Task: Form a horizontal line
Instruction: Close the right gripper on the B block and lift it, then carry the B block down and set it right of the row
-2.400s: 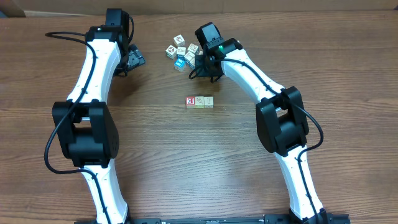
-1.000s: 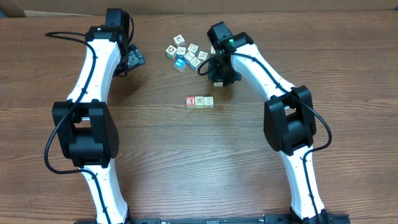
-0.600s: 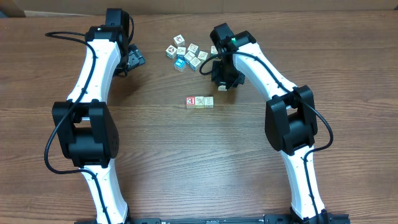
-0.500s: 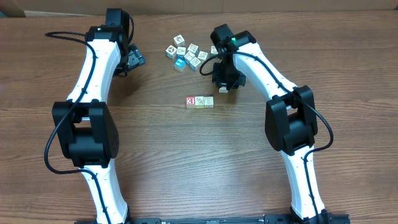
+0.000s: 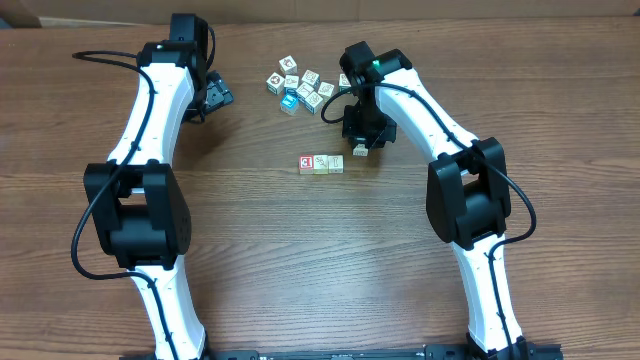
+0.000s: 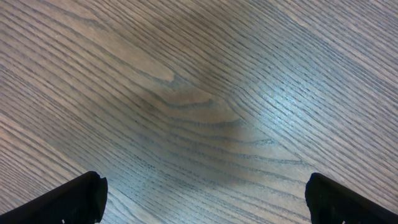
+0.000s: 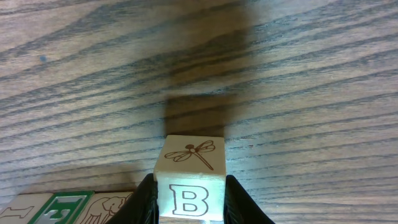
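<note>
Right tool (image 7: 189, 204): clamped on a cream cube (image 7: 189, 163), B face up.
Cream cube: just off the right end of the horizontal line (image 5: 321, 163), a little behind it; you cannot tell if they touch.
Room: you have bare table (image 5: 250, 220) to the right of the line and in front of it.
Left tool (image 6: 208, 200): jaws wide apart, empty, well behind-left of the line.
Change: your right tool was at the bunch (image 5: 300, 85) earlier; the line has not moved.
Count: three cubes in the line, one red-and-white and two cream; one held; two tools.
</note>
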### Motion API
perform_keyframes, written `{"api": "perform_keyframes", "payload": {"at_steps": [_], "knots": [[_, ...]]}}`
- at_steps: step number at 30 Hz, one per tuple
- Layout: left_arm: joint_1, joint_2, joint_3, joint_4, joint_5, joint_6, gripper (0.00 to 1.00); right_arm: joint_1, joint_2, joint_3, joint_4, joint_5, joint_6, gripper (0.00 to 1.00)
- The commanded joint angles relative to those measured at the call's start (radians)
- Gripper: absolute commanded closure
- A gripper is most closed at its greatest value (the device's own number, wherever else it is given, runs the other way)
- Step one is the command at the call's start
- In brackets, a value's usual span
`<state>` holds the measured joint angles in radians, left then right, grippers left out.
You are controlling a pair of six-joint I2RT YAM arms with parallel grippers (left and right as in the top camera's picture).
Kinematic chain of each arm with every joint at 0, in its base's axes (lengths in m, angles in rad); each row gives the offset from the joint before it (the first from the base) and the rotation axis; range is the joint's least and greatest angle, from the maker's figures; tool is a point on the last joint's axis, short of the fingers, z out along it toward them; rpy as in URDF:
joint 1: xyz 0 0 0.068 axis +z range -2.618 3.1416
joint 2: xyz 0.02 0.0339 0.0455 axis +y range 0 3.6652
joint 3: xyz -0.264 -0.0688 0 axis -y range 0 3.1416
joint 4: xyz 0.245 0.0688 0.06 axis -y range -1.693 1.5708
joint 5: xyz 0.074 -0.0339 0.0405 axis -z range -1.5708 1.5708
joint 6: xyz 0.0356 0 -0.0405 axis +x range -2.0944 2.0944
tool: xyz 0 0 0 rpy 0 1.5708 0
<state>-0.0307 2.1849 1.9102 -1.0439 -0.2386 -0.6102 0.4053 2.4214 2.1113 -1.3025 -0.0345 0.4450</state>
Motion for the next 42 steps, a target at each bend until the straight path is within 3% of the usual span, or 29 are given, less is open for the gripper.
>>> {"api": "perform_keyframes", "payload": {"at_steps": [1, 24, 40, 42], "knots": [[-0.003, 0.018, 0.023, 0.002, 0.004, 0.005, 0.00, -0.001, -0.015, 0.005, 0.003, -0.012, 0.004, 0.76], [-0.003, 0.018, 0.023, 0.002, 0.004, 0.005, 0.00, -0.001, -0.014, 0.003, 0.023, -0.012, 0.004, 0.76], [-0.003, 0.018, 0.023, 0.002, 0.004, 0.005, 0.00, -0.001, -0.014, -0.018, 0.033, -0.012, 0.003, 0.71], [-0.002, 0.018, 0.023, 0.002, 0.004, 0.005, 0.00, -0.001, -0.014, -0.018, 0.033, -0.012, 0.003, 0.66]]}}
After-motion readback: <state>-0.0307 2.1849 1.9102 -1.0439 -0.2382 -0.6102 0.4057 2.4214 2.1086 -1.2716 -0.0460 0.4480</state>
